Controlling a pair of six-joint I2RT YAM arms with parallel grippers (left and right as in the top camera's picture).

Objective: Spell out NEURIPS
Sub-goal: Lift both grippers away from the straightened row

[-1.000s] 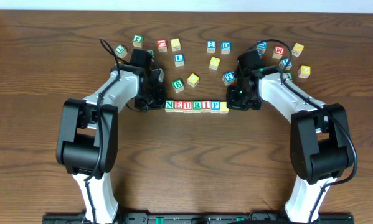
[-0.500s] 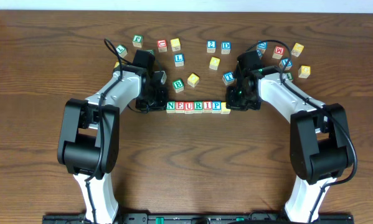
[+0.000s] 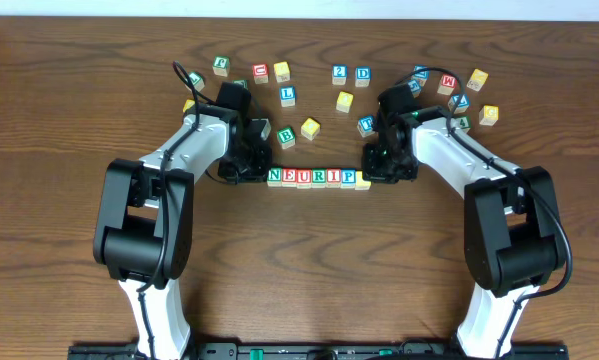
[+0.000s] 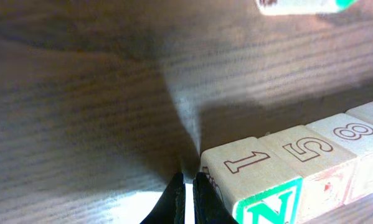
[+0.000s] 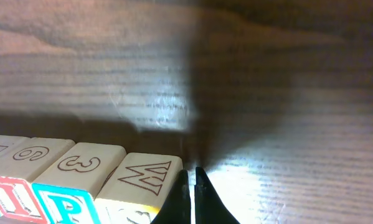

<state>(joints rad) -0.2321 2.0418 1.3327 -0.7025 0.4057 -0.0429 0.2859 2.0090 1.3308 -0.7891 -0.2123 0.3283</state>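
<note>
The row of letter blocks [image 3: 316,176] is lying in the middle of the wooden surface [image 3: 299,260], between the two arms, reading N, E, U, R, I, P from the overhead camera. A seventh, yellow-edged block [image 3: 362,177] is closing its right end, but its letter is not showing clearly enough to read.

The left fingers [image 4: 174,202] are sitting closed, tips pressed almost together and gripping nothing. They are resting low over the surface just beside the outer face of the N block [image 4: 264,186], which is showing a 1 on its far side. The neighbouring blocks in the left wrist view are showing a 5 and an 8.

The right fingers [image 5: 202,190] are likewise closed on nothing, pointing down just beside the end block [image 5: 146,177] at the other end of the row. That block is showing a W on its far side, with a 3 on the block next to it.

Behind the row, loose blocks are lying scattered apart from it, among them an L block [image 3: 287,96], a B block [image 3: 287,134], a D block [image 3: 363,74] and a 2 block [image 3: 339,73].
</note>
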